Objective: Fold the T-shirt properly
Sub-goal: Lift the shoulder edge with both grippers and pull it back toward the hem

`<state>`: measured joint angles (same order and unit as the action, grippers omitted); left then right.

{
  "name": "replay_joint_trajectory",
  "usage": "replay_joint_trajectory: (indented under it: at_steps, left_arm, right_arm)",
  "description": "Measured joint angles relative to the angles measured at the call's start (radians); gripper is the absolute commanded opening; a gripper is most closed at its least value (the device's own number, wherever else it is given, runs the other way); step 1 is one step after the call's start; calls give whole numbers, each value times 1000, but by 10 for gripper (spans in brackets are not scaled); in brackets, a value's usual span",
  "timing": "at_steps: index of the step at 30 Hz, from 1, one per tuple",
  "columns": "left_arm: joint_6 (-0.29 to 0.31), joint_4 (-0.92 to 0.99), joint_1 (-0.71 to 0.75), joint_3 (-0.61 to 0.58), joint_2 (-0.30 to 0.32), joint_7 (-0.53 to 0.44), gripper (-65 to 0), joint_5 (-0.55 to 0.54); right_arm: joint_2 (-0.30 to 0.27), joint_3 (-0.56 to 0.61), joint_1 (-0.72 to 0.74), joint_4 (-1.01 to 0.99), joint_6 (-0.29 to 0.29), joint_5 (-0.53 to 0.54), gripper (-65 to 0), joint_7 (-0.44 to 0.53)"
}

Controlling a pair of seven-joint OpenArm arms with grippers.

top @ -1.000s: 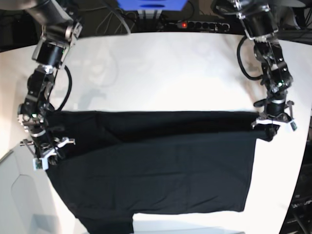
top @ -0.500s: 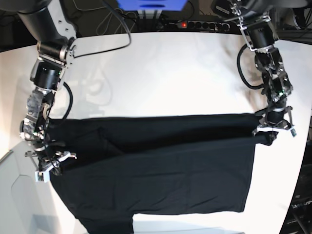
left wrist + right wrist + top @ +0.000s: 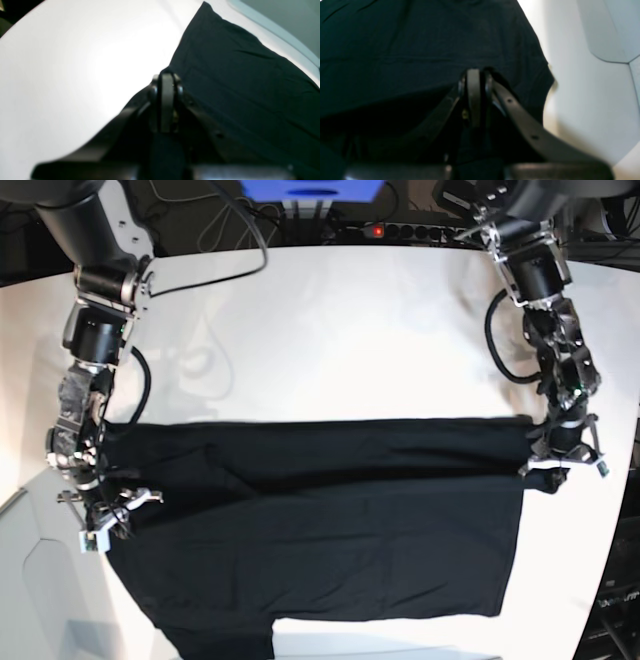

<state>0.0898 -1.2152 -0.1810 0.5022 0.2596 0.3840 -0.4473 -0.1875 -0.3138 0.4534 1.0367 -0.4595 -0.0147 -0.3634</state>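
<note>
The black T-shirt lies plain side up across the near half of the white table, with its far part doubled over as a long band. My left gripper is shut on the shirt's right corner; in the left wrist view the jaws pinch the cloth edge. My right gripper is shut on the shirt's left corner; in the right wrist view the closed jaws hold dark cloth. No print or label shows.
A black power strip with a red light and cables lies behind the table's far edge, beside a blue box. A pale grey panel lies off the table's near left. One of the shirt's sleeves reaches the near edge.
Both grippers have moved toward the near edge, carrying the shirt's far fold edge with them. The doubled band now lies lower on the table.
</note>
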Motion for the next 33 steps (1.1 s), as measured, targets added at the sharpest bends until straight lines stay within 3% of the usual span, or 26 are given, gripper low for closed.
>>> replay_joint_trajectory:
  at_steps: [3, 5, 8, 11, 14, 19, 23, 29, 33]
  left_arm:
    - [0, 40, -11, 0, -2, 2, -638, 1]
    - [0, 54, -16, 0, -2, 4, -585, 4]
    - [-5, 66, -37, 1, 6, 89, -387, 8]
    - [-5, 58, -52, 1, 17, 103, -167, 5]
    - [-4, -2, -42, 2, 17, 111, -67, 4]
    - [5, -132, 67, 7, 14, 90, -69, -9]
    - [-10, -76, 148, 9, 8, 114, -69, 3]
    - [-5, 20, 122, 5, 6, 101, -69, -3]
    - [-5, 32, 117, 0, -23, 34, -71, 1]
  right_arm:
    - [0, 0, 0, 0, 0, 0, -650, -1]
    - [0, 0, 0, 0, 0, 0, -640, -2]
    - [0, 1, 0, 0, 0, 0, -518, -2]
    - [0, 1, 0, 0, 0, 0, -355, -2]
    - [0, -4, 0, 4, 0, 0, -273, -2]
    - [2, -5, -64, 113, 0, -2, -258, -4]
    - [4, -6, -135, 203, 0, -3, -258, -3]
    - [5, -6, -222, 248, 0, 0, -258, -4]
    - [-20, -5, -270, 268, -1, 8, -258, 4]
